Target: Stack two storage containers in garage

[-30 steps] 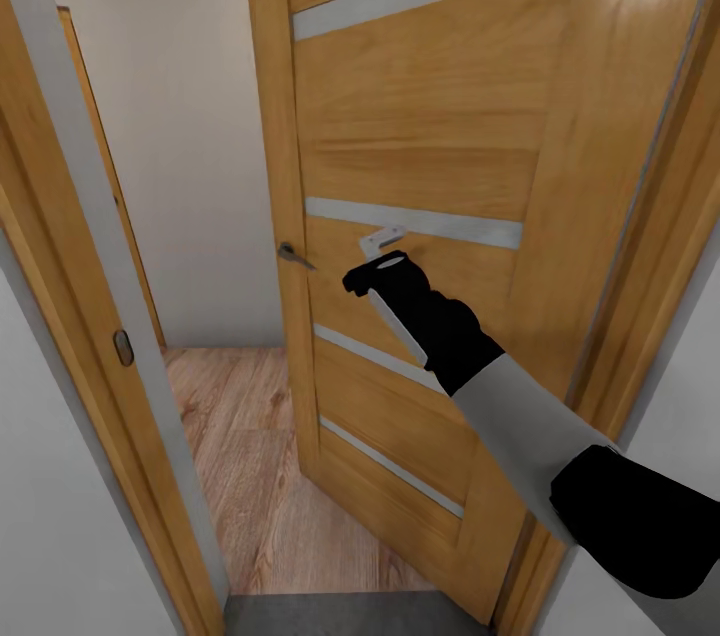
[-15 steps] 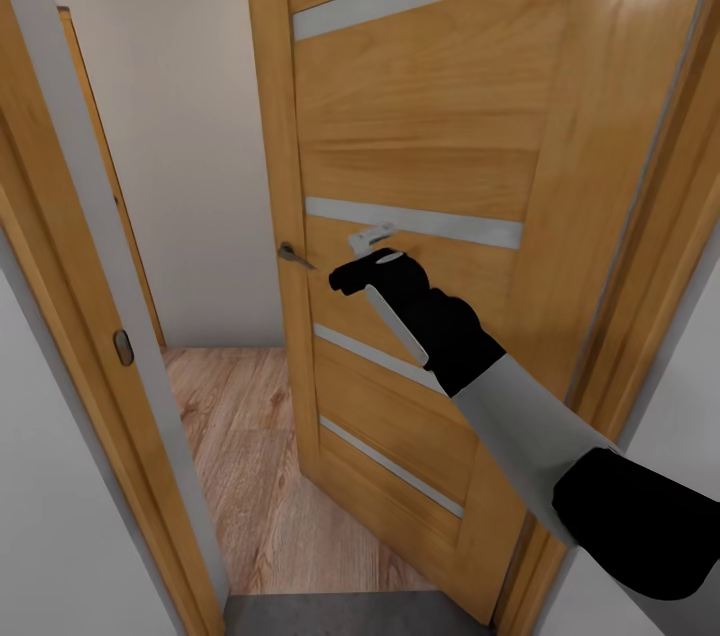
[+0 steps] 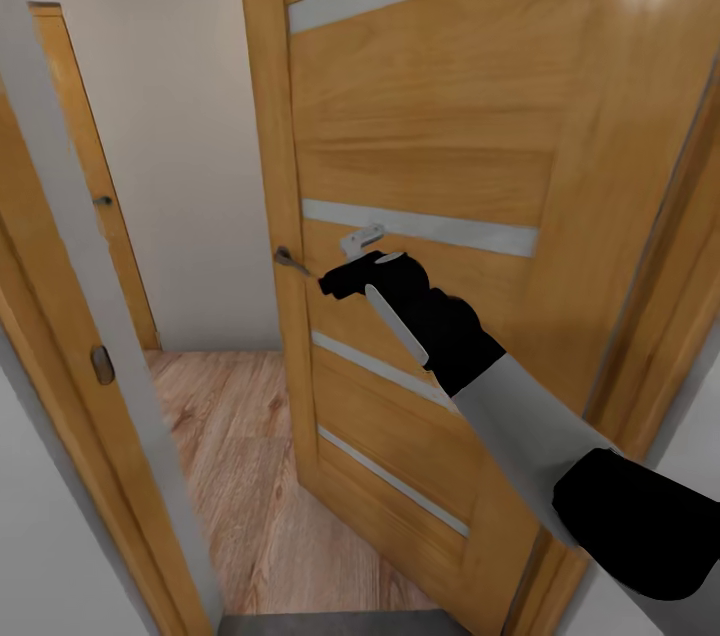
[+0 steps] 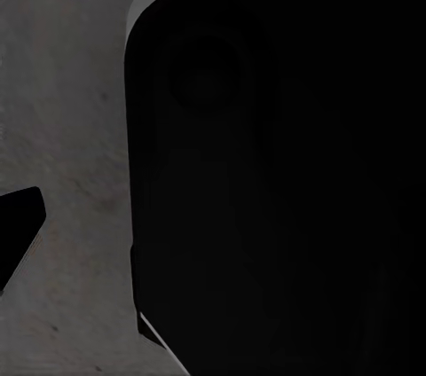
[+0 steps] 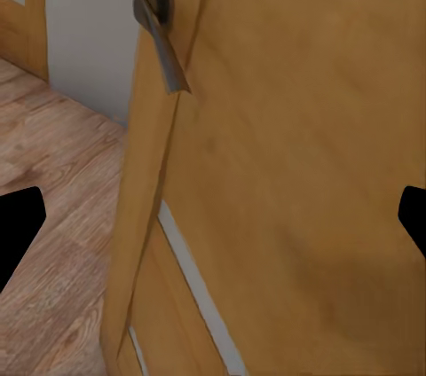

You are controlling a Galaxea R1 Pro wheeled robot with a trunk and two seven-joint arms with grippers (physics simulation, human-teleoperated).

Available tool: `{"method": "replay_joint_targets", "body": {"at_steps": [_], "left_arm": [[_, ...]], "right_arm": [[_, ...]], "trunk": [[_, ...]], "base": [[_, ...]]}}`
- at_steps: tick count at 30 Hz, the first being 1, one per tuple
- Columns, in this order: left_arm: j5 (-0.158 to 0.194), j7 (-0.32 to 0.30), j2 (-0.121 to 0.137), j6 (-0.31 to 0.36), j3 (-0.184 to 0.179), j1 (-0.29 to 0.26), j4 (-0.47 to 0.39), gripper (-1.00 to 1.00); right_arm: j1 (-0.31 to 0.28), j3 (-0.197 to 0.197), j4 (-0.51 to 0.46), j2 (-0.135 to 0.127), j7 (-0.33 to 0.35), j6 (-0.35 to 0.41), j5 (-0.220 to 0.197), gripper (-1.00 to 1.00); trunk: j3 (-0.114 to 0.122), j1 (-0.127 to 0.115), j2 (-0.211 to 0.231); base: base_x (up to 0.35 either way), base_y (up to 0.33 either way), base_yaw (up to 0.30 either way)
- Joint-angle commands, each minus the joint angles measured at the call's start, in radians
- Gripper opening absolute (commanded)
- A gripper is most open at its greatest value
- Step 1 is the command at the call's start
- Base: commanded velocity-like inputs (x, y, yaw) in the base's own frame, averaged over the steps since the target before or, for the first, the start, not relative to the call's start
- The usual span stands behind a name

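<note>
Right gripper reaches toward the wooden door, fingers spread wide, holding nothing, door handle at its 10 o'clock. Left gripper's state cannot be determined. Wood-plank floor lies beyond the doorway.

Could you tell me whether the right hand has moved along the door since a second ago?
Yes: the right hand has slid left across the door, closer to the door handle.
</note>
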Motion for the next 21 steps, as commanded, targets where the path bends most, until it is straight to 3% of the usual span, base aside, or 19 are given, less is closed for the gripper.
{"method": "replay_joint_targets", "body": {"at_steps": [1,7,16,19,21], "left_arm": [[0.001,0.0,0.0,-0.002,0.001,0.0,0.0,1.0],[0.002,0.0,0.0,-0.002,0.001,0.0,0.0,1.0],[0.001,0.0,0.0,-0.002,0.001,0.0,0.0,1.0],[0.001,0.001,0.0,-0.002,0.0,0.0,0.0,1.0],[0.001,0.001,0.0,-0.002,0.0,0.0,0.0,1.0]], "right_arm": [[-0.001,0.002,-0.001,0.0,-0.01,0.003,-0.011,1.0],[-0.001,0.002,0.0,0.0,-0.013,0.005,-0.01,1.0],[-0.001,0.003,0.005,0.0,-0.018,0.004,-0.007,1.0],[-0.001,0.004,0.021,0.0,-0.052,0.003,-0.002,1.0],[-0.001,0.01,0.076,0.0,-0.118,-0.005,0.0,1.0]], "trunk": [[-0.001,0.001,0.0],[-0.001,0.001,0.0],[-0.001,0.001,0.0],[-0.001,0.001,0.0],[-0.001,0.001,0.0]], "base": [[0.312,0.0,0.0],[0.251,0.0,0.0],[0.028,0.0,0.0],[0.001,0.0,0.0],[0.0,0.0,0.0]]}}
